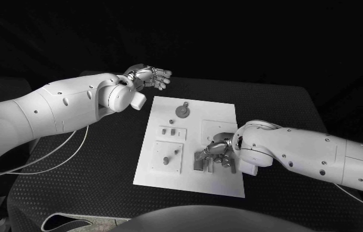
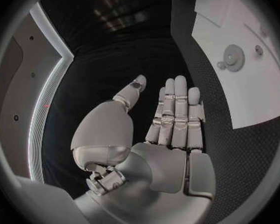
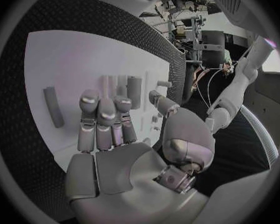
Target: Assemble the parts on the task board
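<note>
Both hands empty (fingers apart), right hand [image 1: 217, 149] over task board [image 1: 219, 111]

The white task board [image 1: 193, 153] lies mid-desk [image 1: 91, 190]. The left hand [image 1: 151, 76] hovers beyond the board's far left corner, holding nothing. The right hand [image 1: 217, 150] rests over grey parts [image 1: 203, 161] near the board's right edge.
</note>
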Robot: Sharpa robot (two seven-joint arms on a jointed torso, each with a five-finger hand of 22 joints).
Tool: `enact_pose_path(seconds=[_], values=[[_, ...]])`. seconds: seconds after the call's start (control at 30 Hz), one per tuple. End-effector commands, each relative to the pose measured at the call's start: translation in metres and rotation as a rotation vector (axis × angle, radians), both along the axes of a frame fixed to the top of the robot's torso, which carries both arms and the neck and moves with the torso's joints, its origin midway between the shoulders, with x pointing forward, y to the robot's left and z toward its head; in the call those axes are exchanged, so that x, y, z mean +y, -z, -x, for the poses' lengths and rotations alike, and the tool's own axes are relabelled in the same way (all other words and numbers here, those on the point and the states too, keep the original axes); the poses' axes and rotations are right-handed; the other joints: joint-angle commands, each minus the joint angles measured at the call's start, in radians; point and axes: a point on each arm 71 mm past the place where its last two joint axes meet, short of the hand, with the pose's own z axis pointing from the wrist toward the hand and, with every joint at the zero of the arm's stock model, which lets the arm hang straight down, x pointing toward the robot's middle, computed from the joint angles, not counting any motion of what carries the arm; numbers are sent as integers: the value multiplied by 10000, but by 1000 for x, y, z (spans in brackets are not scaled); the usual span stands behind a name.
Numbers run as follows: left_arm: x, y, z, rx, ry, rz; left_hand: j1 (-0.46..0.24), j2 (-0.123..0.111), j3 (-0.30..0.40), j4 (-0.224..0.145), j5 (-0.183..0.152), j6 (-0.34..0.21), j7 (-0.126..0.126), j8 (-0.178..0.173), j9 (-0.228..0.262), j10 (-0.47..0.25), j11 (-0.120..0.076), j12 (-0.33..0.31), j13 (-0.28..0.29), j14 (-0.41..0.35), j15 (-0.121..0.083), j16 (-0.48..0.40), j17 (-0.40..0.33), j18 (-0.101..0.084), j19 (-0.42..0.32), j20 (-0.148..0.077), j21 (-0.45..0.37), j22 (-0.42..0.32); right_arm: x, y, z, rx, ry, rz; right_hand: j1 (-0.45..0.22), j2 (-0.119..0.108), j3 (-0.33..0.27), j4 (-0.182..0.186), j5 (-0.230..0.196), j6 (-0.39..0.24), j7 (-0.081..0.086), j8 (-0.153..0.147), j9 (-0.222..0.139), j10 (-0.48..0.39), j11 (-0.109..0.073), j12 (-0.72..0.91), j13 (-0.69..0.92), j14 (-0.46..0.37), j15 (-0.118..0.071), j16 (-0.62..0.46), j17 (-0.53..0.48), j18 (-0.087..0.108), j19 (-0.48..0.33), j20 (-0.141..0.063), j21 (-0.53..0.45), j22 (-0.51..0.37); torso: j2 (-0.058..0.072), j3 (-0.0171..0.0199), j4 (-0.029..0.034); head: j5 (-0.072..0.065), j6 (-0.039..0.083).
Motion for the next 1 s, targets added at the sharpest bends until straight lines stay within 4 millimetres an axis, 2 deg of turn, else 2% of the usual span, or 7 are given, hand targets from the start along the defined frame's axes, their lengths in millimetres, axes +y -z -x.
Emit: enact_pose_path(seconds=[0.03, 0.37, 0.53, 0.7, 0.8, 1.0], values=[[-3, -1, 0, -59, 186, 45, -75, 9, -13, 70, -2, -60, -24, 39, -10, -53, -5, 69, -4, 5, 24, -70, 17, 157, -12, 45, -46, 14, 0, 0, 0, -125, -141, 24, -32, -102, -42, 5, -25, 1, 77, -51, 11, -53, 9, 22, -9, -79, -14, -34, 13, 438, -55, -33, 58, -17, 2, 1, -3, -2, -9], [-2, -1, 0, -66, 167, 36, -73, 8, -12, 70, -2, -61, -23, 42, -13, -56, -5, 68, -4, 5, 25, -75, 24, 158, -13, 46, -49, 20, -13, -4, 3, -454, -121, -512, 120, -76, -39, -16, -24, -2, 68, -44, 37, -39, -1, 35, -13, -72, -27, -43, 25, 438, -50, -61, 65, -31, 1, 10, -1, -47, 50], [0, -2, 1, -107, 153, -4, -70, 5, -12, 68, -2, -62, -22, 43, -15, -57, -4, 68, -5, 5, 25, -79, 27, 158, -14, 46, -51, 23, -26, -12, 4, -584, 95, -943, 398, 11, -2, -102, -23, 30, 58, -18, 77, -10, -10, 43, -31, -66, -33, -73, 30, 438, -46, -91, 61, -57, -5, 6, -38, -96, 111], [1, -2, 1, -121, 149, -1, -64, -1, -12, 63, -1, -62, -22, 45, -17, -58, -5, 68, -5, 5, 25, -82, 32, 159, -16, 46, -53, 27, -46, -19, 2, -798, 585, -938, 840, 26, -4, -358, -16, -19, 71, -36, 110, 39, 2, 54, -59, -30, -26, -96, 38, 438, -37, -102, 74, -79, -3, 25, -62, -148, 157], [2, -2, 1, -122, 145, -2, -62, -1, -11, 62, -1, -62, -22, 46, -18, -57, -5, 69, -5, 4, 26, -84, 34, 159, -16, 47, -54, 28, -62, -20, 4, -830, 733, -685, 1304, 77, -6, -642, -17, 212, 3, 128, 252, 127, -58, 109, -68, 31, -75, -66, 79, 438, -28, -104, 92, -93, -8, 42, -90, -162, 160], [2, -2, 1, -111, 137, -11, -61, -3, -12, 61, -1, -62, -22, 48, -20, -56, -5, 70, -5, 5, 26, -87, 38, 159, -17, 47, -55, 32, -92, -22, 8, -759, 1127, 238, 1751, 140, 19, -775, -28, 337, -71, 283, 483, 164, -128, 121, -104, 122, -134, 1, 228, 438, -31, -90, 90, -131, 1, 23, -75, -195, 167]])
